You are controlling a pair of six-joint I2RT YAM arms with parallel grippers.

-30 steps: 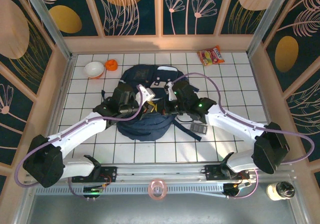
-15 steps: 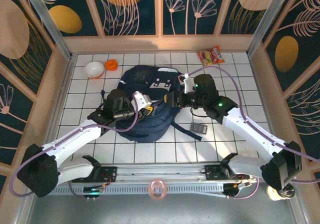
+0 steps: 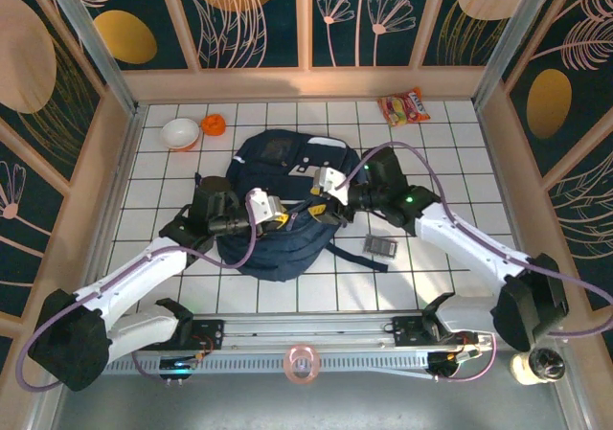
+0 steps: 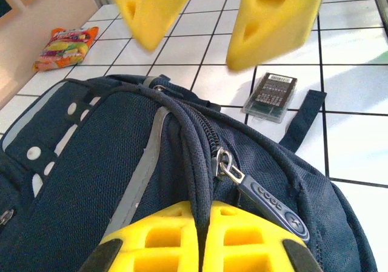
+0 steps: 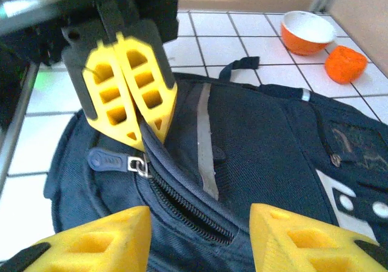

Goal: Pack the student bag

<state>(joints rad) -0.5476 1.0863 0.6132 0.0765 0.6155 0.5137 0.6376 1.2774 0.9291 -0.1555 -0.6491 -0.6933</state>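
My left tool (image 5: pixel 148 134) was pinched tight on the student bag (image 3: pixel 273 157), right beside its zip pull (image 5: pixel 108 160). My right tool (image 5: pixel 200 238) hung spread wide over it. The bag lay mid-way across the table (image 3: pixel 450 133).

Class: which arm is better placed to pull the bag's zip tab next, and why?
Right: the right gripper is open near the tab; the left gripper is shut on the bag.
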